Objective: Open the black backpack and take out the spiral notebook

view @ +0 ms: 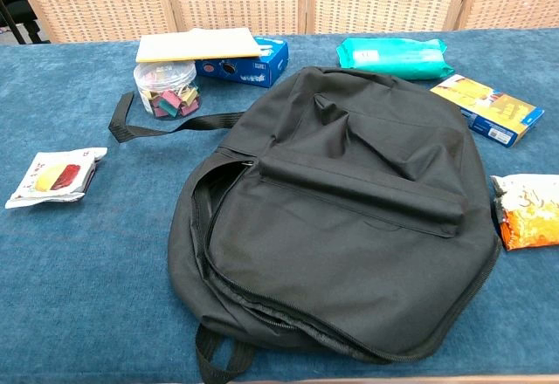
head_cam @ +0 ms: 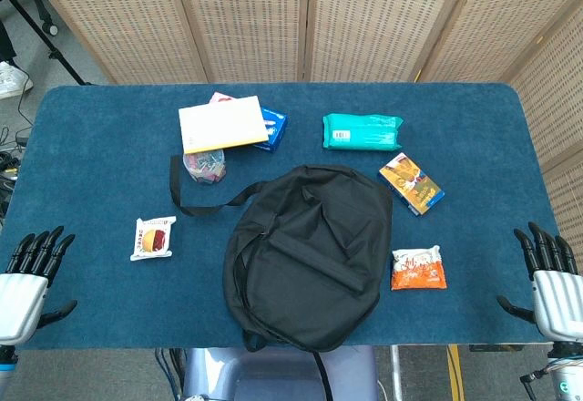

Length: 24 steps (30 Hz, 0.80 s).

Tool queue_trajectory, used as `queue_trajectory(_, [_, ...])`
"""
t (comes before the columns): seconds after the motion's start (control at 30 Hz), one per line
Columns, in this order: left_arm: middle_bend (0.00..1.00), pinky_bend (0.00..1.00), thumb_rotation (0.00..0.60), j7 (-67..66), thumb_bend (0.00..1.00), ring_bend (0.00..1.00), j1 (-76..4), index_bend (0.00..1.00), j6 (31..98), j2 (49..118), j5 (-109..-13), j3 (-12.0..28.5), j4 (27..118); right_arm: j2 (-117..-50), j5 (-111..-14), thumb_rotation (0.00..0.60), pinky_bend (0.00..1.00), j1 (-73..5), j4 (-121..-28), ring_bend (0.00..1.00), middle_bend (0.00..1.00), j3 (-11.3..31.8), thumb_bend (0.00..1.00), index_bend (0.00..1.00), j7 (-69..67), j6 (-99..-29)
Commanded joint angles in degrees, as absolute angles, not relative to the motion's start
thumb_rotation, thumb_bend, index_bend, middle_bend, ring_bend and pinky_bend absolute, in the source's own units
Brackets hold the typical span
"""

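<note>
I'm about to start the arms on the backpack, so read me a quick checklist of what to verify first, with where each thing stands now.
1. Both hands free: ok. The left hand and right hand hold nothing, fingers apart, at the table's near corners.
2. Black backpack within reach, lying flat mid-table: ok.
3. Zipper state: cannot tell; the chest view shows a gap along the left side, but not how far it runs.
4. Spiral notebook located: cannot tell; not visible, presumably inside.
5. Loose strap away from both hands: ok.
6. Orange snack bag near the backpack's right edge: not ok, could get bumped.
</note>
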<state>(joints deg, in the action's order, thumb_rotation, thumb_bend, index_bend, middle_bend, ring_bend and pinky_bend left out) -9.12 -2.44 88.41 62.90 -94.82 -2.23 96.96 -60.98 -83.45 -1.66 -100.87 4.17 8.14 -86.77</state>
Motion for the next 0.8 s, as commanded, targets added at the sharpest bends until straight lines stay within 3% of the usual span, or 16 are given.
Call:
queue_trajectory(0.03, [0.00,0.03,0.600,-9.1,0.00,0.00,-2.4,0.00,88.4,62.9,-94.8,-2.2,97.0,-61.1,-83.6,0.600,0.00,-1.7,-100.7,0.00,0.00,4.1,0.00,0.08,8.1,-86.8])
queue_trajectory(0.5, [0.00,0.03,0.600,-8.9,0.00,0.00,-2.4,0.00,88.4,62.8,-94.7,-2.2,97.1,-60.7,-85.2,0.600,0.00,-2.1,-100.8,0.00,0.00,3.0,0.00,0.09,7.0,-85.4])
queue_trajectory(0.8, [0.00,0.03,0.600,-9.2,0.00,0.00,-2.2,0.00,88.7,62.9,-94.3,-1.9,97.0,-59.9,-99.5,0.600,0.00,-6.7,-95.6,0.00,0.00,-2.9,0.00,0.09,-0.7,-79.6])
